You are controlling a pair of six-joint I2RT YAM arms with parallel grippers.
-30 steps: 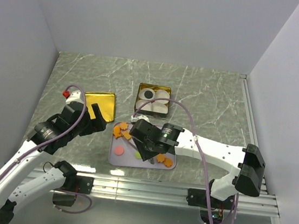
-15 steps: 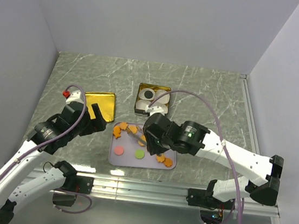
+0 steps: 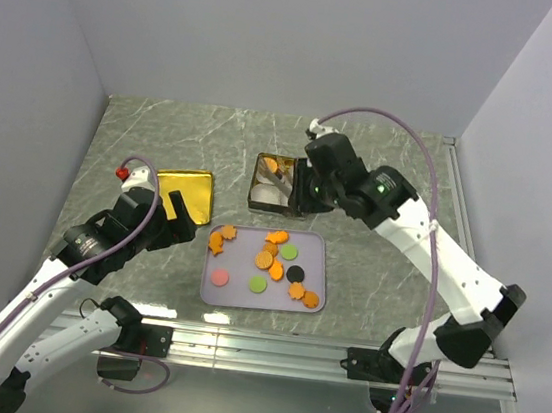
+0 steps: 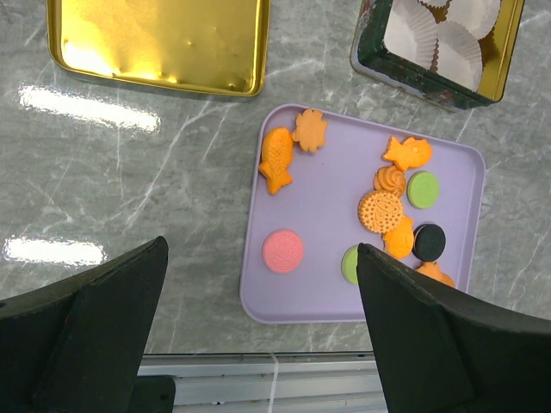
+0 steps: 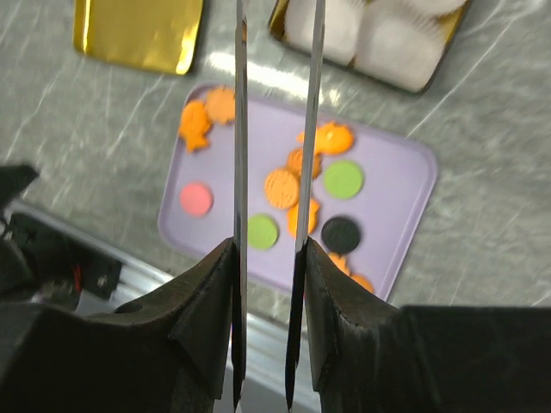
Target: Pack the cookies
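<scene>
The cookies [image 3: 271,261] lie on a purple tray [image 3: 316,247]: mostly orange, plus pink [image 4: 283,250], green [image 4: 423,189] and black [image 4: 429,242] discs. My right gripper [image 3: 277,174] hangs over the gold tin [image 3: 255,192] behind the tray, its thin blades close together on an orange cookie [image 3: 270,166]. In the right wrist view the blades [image 5: 276,21] run off the top edge, with the tray [image 5: 405,215] below them. My left gripper [image 3: 180,217] is open and empty left of the tray, over the table's near edge [image 4: 263,344].
The tin [image 4: 405,82] holds white paper cups [image 4: 456,47]. Its gold lid [image 3: 185,193] lies upside down to the left of the tin. A metal rail [image 3: 269,347] runs along the front edge. Grey walls close the back and sides.
My right gripper rose from the tray and swung back to above the tin with an orange cookie. The left arm has not moved.
</scene>
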